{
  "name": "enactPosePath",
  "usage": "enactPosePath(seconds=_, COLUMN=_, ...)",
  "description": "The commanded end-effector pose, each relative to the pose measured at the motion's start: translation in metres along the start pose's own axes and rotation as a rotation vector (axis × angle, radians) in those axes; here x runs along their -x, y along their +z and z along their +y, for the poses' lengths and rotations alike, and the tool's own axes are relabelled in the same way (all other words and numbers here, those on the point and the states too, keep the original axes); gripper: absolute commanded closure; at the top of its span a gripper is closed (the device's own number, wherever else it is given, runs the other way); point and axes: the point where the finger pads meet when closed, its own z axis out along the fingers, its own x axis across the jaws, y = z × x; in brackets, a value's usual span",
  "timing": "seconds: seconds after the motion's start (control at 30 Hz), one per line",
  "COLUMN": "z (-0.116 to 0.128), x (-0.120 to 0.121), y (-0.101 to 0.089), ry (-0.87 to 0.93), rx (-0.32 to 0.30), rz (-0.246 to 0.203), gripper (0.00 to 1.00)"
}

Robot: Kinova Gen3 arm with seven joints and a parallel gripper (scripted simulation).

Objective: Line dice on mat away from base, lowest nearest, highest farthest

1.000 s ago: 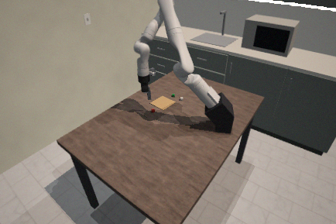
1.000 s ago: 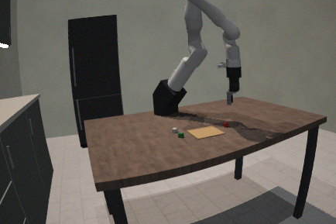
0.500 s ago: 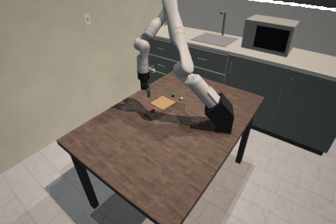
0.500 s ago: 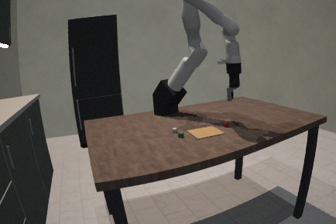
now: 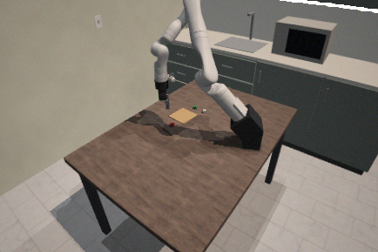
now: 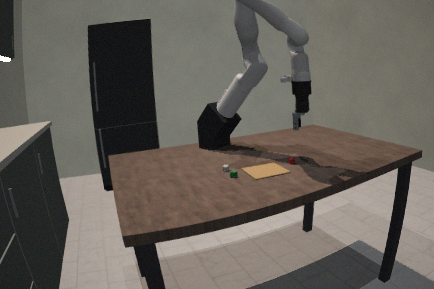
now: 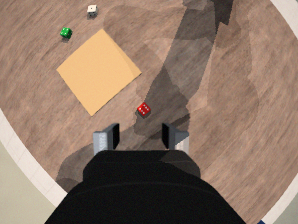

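Observation:
A tan square mat lies flat on the dark wooden table; it also shows in the exterior view and the wrist view. A red die sits on the table just off one mat edge. A green die and a white die sit close together on the table beyond the opposite side of the mat. My gripper is open and empty, pointing down, high above the table near the red die.
The robot's black base stands on the table at the side toward the fridge. The table's edge runs close to the gripper's side. A wall stands behind the arm.

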Motion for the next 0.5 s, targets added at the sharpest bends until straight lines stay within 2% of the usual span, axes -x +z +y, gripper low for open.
enactPosePath(seconds=0.0, z=0.0, x=0.001, y=-0.001, ry=0.009, rx=-0.001, rz=0.001, gripper=0.0)
enactPosePath(seconds=0.13, z=-0.009, x=0.014, y=-0.001, ry=0.09, rx=-0.002, rz=-0.003, gripper=0.0)
enactPosePath(seconds=0.4, z=-0.056, x=0.062, y=-0.001, ry=0.452, rx=-0.012, rz=-0.022, gripper=0.0)
enactPosePath(seconds=0.47, z=-0.056, x=0.062, y=-0.001, ry=0.452, rx=-0.012, rz=-0.022, gripper=0.0)
